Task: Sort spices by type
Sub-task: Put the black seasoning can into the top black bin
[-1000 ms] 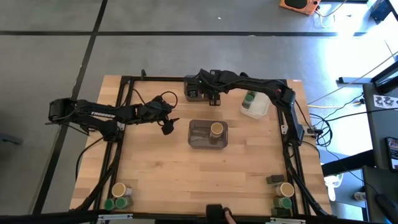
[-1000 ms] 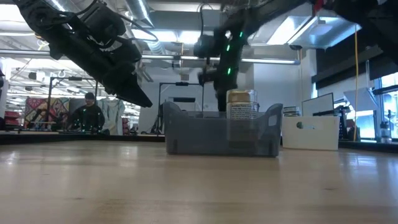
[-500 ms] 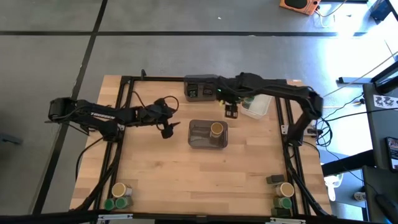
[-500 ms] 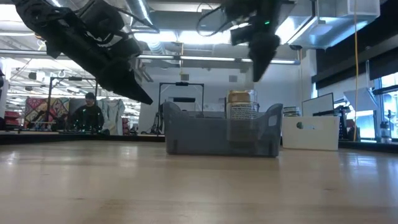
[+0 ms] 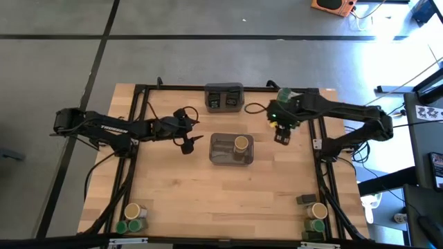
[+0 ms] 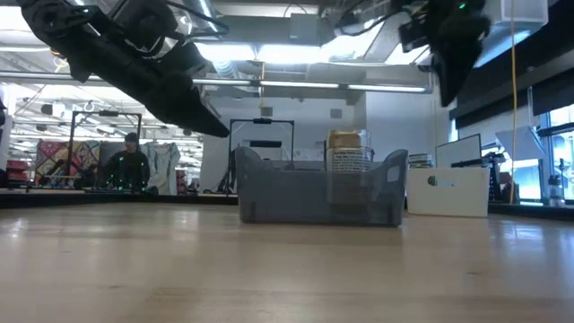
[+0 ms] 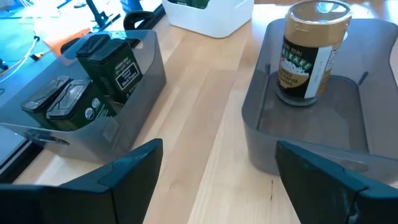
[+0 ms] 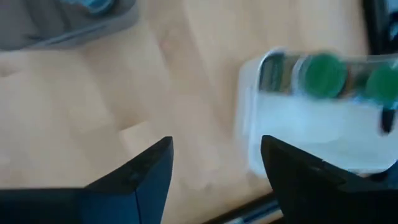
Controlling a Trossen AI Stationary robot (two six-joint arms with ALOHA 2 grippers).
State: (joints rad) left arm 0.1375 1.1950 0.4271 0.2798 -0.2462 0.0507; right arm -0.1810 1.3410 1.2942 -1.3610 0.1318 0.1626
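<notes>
A tan-lidded jar (image 5: 241, 143) stands upright in the grey bin (image 5: 220, 158) at the table's middle, and shows again as the jar (image 7: 311, 50) in the left wrist view. Dark tins (image 7: 93, 81) sit in a second grey bin (image 5: 225, 98) at the far edge. Green-lidded jars (image 8: 323, 68) stand in the white tray (image 8: 311, 124). My left gripper (image 5: 187, 142) hovers open, left of the middle bin. My right gripper (image 5: 282, 135) hangs open above the table, right of that bin and beside the tray.
More spices stand at the near corners: a tan-lidded jar (image 5: 133, 209) with two green-lidded jars (image 5: 128, 226) on the left, and a dark tin (image 5: 306, 200), a tan-lidded jar (image 5: 318, 210) and a green-lidded jar (image 5: 317, 225) on the right. Bare wood lies between them.
My right gripper has swung from over the far bin of tins toward the table's right edge and somewhat nearer, ending beside the white tray. My left gripper has risen slightly. The jars, tins and bins have stayed in place.
</notes>
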